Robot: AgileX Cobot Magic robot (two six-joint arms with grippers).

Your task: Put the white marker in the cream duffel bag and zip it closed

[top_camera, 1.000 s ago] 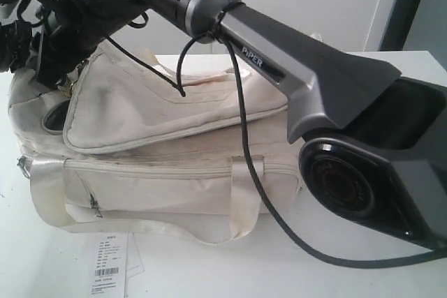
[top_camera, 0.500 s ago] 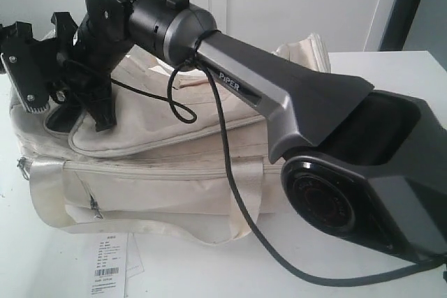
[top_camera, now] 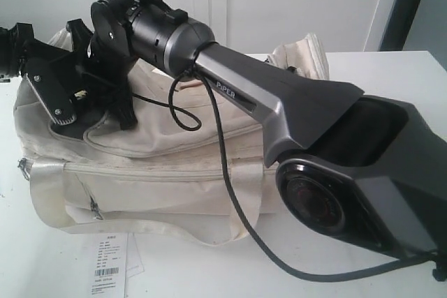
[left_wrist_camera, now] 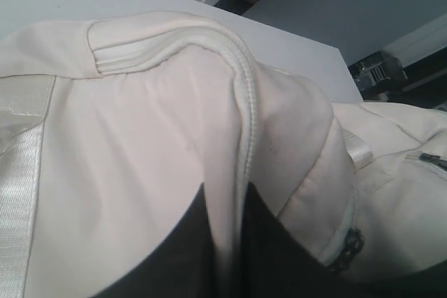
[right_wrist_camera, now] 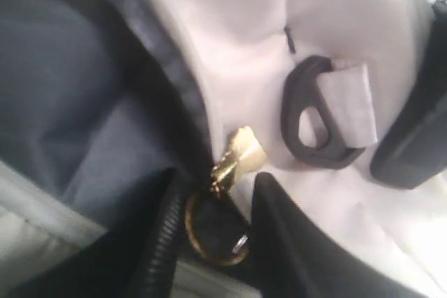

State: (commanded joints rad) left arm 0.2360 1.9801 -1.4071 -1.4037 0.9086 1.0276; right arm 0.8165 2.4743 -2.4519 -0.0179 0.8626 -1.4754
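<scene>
Evidently mid-zip: right gripper (right_wrist_camera: 213, 207) pinches the gold zipper pull (right_wrist_camera: 237, 155) at upper left of the exterior frame; left gripper (left_wrist_camera: 227, 242) clamps a seam of the cream duffel bag (top_camera: 160, 172). White marker unseen (presumably inside); opening still gapes.

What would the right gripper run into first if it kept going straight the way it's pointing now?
Most likely the gold zipper pull of the cream duffel bag, which sits right between the right gripper fingers, with its ring between them too. Depth is unclear, so contact may already exist.
</scene>
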